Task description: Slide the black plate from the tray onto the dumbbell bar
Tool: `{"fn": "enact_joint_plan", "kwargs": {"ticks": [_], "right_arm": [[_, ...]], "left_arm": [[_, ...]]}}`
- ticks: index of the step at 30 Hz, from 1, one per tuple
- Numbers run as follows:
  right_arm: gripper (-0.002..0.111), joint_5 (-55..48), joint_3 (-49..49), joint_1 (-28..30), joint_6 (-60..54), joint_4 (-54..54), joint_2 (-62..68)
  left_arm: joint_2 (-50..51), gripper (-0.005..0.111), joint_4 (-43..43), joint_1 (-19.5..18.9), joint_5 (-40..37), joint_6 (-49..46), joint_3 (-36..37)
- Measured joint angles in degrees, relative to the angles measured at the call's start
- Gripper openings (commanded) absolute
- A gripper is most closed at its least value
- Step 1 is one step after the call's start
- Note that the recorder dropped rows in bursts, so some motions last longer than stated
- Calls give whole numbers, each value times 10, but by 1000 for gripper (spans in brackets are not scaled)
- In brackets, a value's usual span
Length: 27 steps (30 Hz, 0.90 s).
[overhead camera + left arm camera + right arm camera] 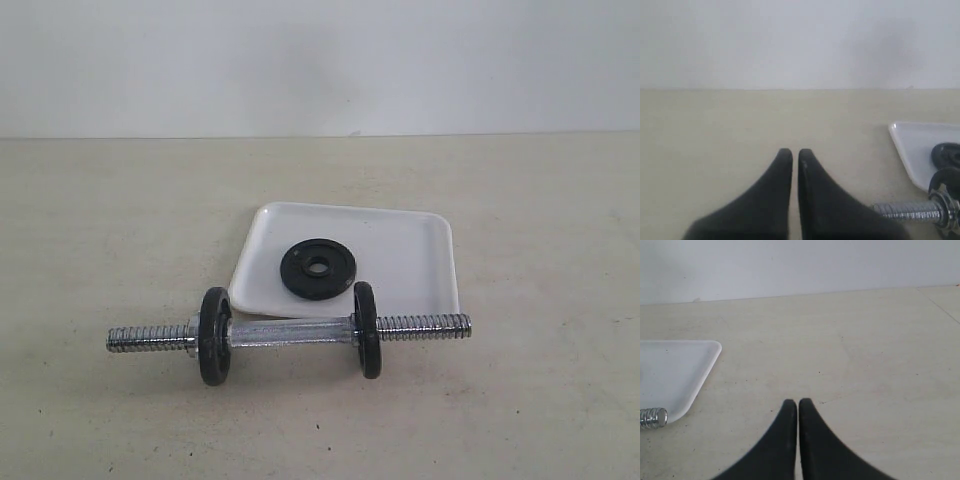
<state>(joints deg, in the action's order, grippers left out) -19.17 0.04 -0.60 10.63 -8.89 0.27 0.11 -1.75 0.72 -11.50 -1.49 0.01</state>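
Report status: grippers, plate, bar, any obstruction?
Left gripper and right gripper shut, empty. Black plate flat on tray, untouched. Dumbbell bar beside tray, two discs mounted. Nut on one end; other threaded end bare.

Reading nothing legible in any of the three views. Scanning the black plate [296, 268], the tray [400, 250] and the dumbbell bar [290, 332] and making out no text, label, brand, number or sign; too small and blurred for telling any fine marks.
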Motion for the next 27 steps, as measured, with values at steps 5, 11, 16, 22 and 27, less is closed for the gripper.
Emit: {"fn": "enact_joint_plan", "kwargs": {"ticks": [5, 11, 16, 22, 27], "right_arm": [[0, 0, 0, 0, 0, 0, 0], [0, 0, 0, 0, 0, 0, 0], [0, 0, 0, 0, 0, 0, 0], [0, 0, 0, 0, 0, 0, 0], [0, 0, 0, 0, 0, 0, 0]], "left_arm": [[0, 4, -8, 0, 115, 0, 0], [0, 4, -41, 0, 309, 133, 0], [-1, 4, -10, 0, 463, 335, 0], [-1, 4, 54, 0, 652, 499, 0], [-1, 4, 97, 0, 748, 594, -10]]}}
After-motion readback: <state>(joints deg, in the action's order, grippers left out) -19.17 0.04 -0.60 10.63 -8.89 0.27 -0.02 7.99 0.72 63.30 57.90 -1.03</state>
